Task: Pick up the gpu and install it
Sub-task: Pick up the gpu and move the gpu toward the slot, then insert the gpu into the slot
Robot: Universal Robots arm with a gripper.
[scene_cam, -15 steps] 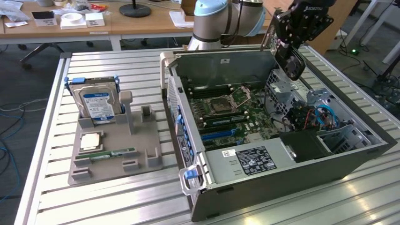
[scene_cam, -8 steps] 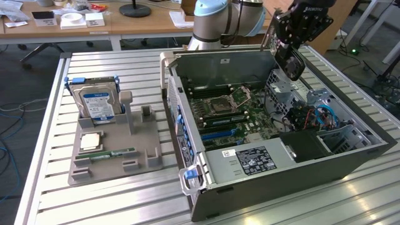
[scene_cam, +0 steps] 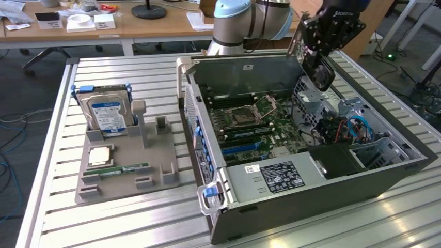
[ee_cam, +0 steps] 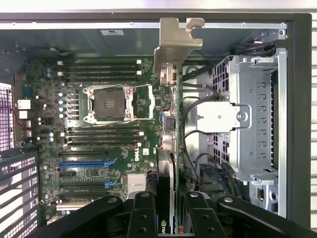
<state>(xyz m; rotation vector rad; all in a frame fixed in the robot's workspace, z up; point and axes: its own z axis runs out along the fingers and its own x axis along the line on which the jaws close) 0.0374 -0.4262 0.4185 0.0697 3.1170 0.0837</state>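
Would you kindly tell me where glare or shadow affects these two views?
Exterior view: light glares off the table; the case interior lies partly shadowed. Wrist view: washed-out white beyond the case rim, the gpu bracket gleams, the gripper holding it is dark.

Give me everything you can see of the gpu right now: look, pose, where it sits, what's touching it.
The gpu is a thin, dark circuit card with a round fan on one face and a silvery metal bracket at one end. It stands on edge, clamped in the gripper. It hangs above the open computer case, between the motherboard and the drive cage. Nothing but the gripper appears to touch it.
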